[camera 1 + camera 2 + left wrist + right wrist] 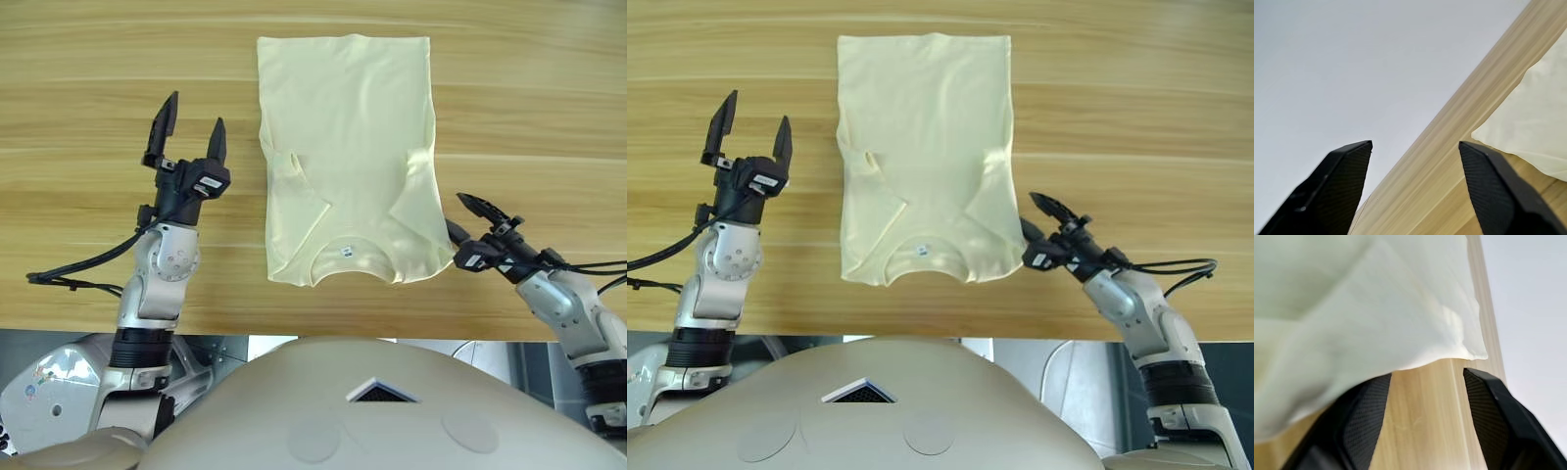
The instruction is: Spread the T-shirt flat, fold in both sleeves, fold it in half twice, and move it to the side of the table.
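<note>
While the T-shirt lies flat on the wooden counter, both arms sit at its sides. The shirt is pale yellow and lies lengthwise, with its hem toward the far edge and its collar toward the robot. A small label shows just inside the neckline. Both sleeves are folded inward over the body: the sleeve on the robot's left and the sleeve on its right angle toward the collar, so the outline is a narrow upright rectangle.

The left end effector is above the counter near the shirt's left edge and apart from it. Its two black fingers are spread wide, point away from the robot and grip nothing. In the left wrist view those fingers frame the counter's far edge, and a corner of the cloth lies just beside one of them.

The right end effector is at the shirt's near right corner, with its fingers parted. The right wrist view shows one finger tucked under the cloth edge, which drapes over it. The other finger is clear of the fabric over bare wood. The cloth is not pinched between them.
</note>
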Controlling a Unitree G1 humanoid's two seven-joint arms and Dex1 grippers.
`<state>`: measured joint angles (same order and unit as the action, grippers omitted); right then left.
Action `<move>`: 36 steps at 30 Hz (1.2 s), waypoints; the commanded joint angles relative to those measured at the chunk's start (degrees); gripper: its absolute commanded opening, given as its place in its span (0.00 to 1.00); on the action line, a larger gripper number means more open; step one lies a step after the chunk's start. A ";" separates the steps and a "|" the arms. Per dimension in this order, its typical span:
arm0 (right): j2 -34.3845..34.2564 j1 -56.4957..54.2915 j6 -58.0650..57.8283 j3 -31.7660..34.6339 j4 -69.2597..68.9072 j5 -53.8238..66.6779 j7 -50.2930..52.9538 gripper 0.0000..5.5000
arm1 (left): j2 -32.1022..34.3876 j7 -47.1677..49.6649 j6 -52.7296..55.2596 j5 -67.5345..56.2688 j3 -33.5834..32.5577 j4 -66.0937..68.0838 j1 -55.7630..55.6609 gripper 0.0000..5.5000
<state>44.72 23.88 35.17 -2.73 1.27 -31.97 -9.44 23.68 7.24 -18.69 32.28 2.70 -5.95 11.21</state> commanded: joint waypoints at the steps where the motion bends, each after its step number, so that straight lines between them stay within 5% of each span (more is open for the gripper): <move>1: 3.99 5.91 -2.10 2.70 -3.35 0.67 -3.94 0.50 | 0.35 -0.47 -0.30 -0.14 -0.09 -0.18 0.40 0.60; 36: 5.40 12.36 -4.16 8.33 -17.64 2.20 -11.33 0.50 | -2.66 0.73 -0.06 0.71 2.16 0.97 -0.18 0.60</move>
<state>50.18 36.51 31.10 4.82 -15.54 -30.25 -19.99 21.09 7.87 -18.67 32.38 4.60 -5.34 11.31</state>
